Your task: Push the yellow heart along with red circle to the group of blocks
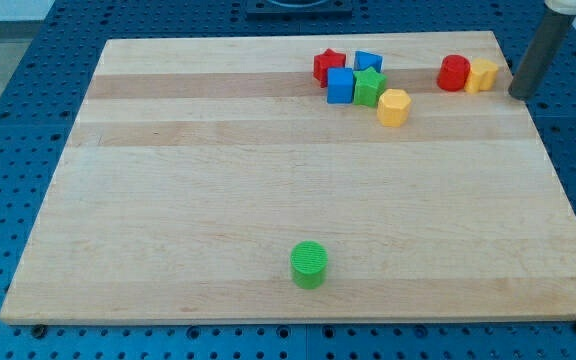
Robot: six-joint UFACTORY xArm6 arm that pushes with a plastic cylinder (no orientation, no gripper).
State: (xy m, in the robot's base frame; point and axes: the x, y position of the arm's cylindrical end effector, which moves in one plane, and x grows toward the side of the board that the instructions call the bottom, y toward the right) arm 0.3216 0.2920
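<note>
Yellow heart block (484,74) is touching the red circle block (454,73), lying just left of my tip (519,95), which is grasping nothing.

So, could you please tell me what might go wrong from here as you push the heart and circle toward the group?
My tip sits right of the yellow heart, which touches the red circle. Two risks:
1. Both lie near the board's top edge; a slightly angled push could send one off.
2. Pushed in a chain, the circle may slip sideways away from the heart and miss the group, whose nearest block is the yellow hexagon.
</note>
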